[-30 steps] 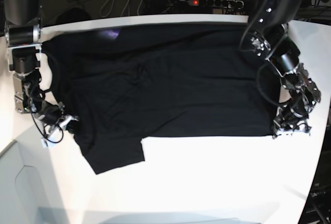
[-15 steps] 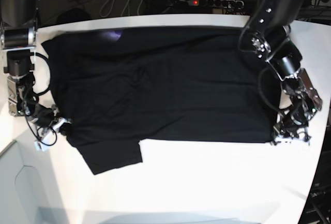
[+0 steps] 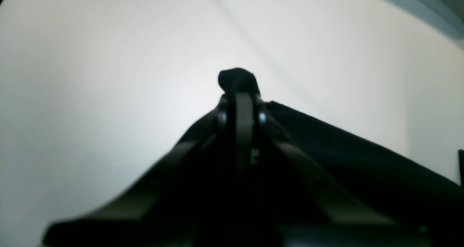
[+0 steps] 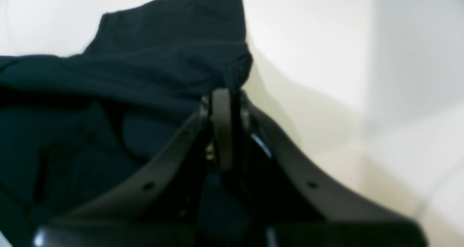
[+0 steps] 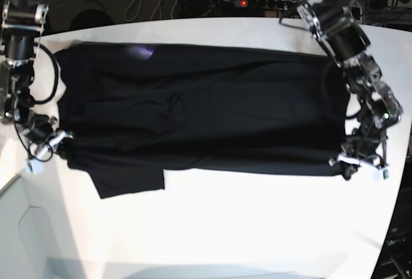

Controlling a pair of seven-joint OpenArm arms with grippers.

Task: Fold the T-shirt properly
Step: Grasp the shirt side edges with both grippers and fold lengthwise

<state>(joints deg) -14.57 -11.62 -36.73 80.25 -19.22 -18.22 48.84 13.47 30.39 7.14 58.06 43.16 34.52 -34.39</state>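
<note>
You've got the large plain black cloth T-shirt (image 5: 199, 115) spread flat across the white tabletop (image 5: 244, 227), long axis running side to side in the base view, front edge roughly straight with one short sleeve (image 5: 129, 179) sticking out toward the near side. Both arms hold that front edge: the left gripper (image 5: 351, 163) has its jaws pinched tight on the corner at the base view's right, with a small nub of black fabric poking past the tips in the left wrist view; the right gripper (image 5: 55, 142) has its jaws clamped on the fabric by the sleeve at the view's left. My read is you're set to carry this edge over the body for the first fold. Lift both ends together at the same height and keep the edge taut between them, or the middle will sag and crease. Watch the loose sleeve; it will likely drag or tuck under. Purple patch (image 5: 138, 50) at the far edge is a decent alignment target.
</note>
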